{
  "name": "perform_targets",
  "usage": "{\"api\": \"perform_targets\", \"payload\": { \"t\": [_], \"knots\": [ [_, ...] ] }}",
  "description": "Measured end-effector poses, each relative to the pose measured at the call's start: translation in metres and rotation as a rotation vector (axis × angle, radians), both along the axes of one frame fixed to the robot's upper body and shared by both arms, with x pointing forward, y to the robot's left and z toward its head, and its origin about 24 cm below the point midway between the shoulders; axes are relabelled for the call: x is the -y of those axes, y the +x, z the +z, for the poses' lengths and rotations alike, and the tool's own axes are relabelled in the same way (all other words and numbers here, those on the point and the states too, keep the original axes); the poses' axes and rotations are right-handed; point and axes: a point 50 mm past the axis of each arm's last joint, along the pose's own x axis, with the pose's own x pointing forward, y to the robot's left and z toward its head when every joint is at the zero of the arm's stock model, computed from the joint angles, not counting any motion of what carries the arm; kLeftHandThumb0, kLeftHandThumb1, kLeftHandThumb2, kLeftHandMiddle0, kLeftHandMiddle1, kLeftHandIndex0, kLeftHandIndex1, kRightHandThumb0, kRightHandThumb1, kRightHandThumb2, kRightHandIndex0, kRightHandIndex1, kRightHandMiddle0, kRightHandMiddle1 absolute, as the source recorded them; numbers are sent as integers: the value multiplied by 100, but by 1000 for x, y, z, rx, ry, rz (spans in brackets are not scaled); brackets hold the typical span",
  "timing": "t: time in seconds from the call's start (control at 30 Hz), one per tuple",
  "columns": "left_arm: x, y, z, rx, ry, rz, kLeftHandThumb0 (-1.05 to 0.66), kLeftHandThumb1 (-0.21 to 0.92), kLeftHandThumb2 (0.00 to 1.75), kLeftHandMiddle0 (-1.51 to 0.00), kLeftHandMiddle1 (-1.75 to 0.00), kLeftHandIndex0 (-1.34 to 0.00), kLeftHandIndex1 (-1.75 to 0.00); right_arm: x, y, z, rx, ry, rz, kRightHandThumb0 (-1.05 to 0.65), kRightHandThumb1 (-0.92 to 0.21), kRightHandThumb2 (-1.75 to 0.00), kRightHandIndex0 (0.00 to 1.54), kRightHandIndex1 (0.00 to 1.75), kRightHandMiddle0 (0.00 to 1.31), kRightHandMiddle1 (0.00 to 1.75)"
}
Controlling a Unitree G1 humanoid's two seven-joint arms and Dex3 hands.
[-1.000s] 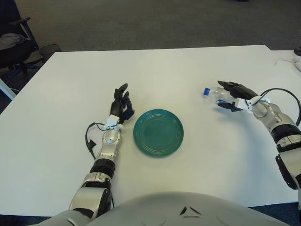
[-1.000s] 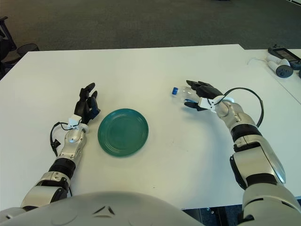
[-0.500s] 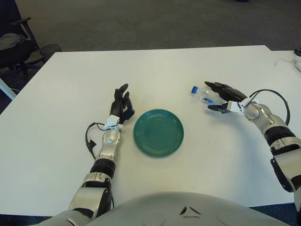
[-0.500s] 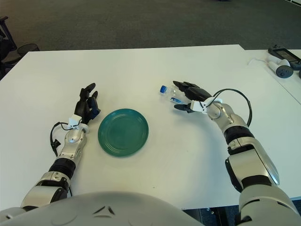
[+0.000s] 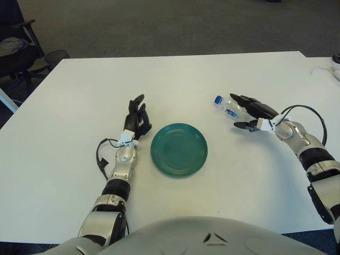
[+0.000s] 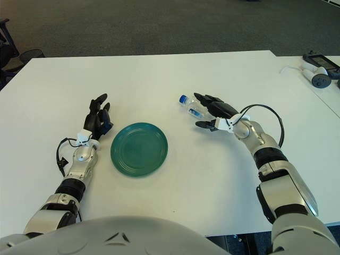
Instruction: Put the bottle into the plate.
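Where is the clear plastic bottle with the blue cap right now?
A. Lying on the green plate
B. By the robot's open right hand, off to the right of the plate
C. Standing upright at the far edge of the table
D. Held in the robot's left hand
B: the right hand is open beside the clear plastic bottle with the blue cap, right of the round green plate, which holds nothing; the left hand rests on the white table.

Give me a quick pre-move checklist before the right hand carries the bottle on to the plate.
1. Right hand closed on bottle: no.
2. Bottle cap on, pointing toward the plate side: ok.
3. Bottle clear of the table: cannot tell.
4. Green plate holds nothing: ok.
5. Table between bottle and plate free of obstacles: ok.
6. Left hand parked left of the plate, off its rim: ok.
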Motion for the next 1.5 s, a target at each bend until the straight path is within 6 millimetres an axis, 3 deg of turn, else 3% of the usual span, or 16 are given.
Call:
{"api": "perform_targets", "payload": {
  "t": [0.5,0.7,0.87,1.0,1.5],
  "knots": [
    [0,0,0,-1,-5,-7,-86,92,92,-39,-2,0,-82,10,-8,18,59,-15,24,-105,-92,-60,0,0,0,0],
    [0,1,0,1,-3,-5,-86,92,92,-39,-2,0,-84,18,-10,47,144,-16,-6,-105,-92,-57,0,0,0,0],
    [0,1,0,-2,0,-7,-87,92,92,-39,-1,0,-83,27,-4,83,302,53,-88,-105,-92,-47,0,0,0,0],
    [0,1,0,-3,3,-9,-87,92,93,-38,-1,0,-81,30,-2,98,411,133,-146,-105,-92,-42,0,0,0,0],
    [1,1,0,-1,11,-8,-86,92,94,-38,-1,0,-78,0,8,93,536,275,-276,-105,-92,-42,0,0,2,2]
  ]
}}
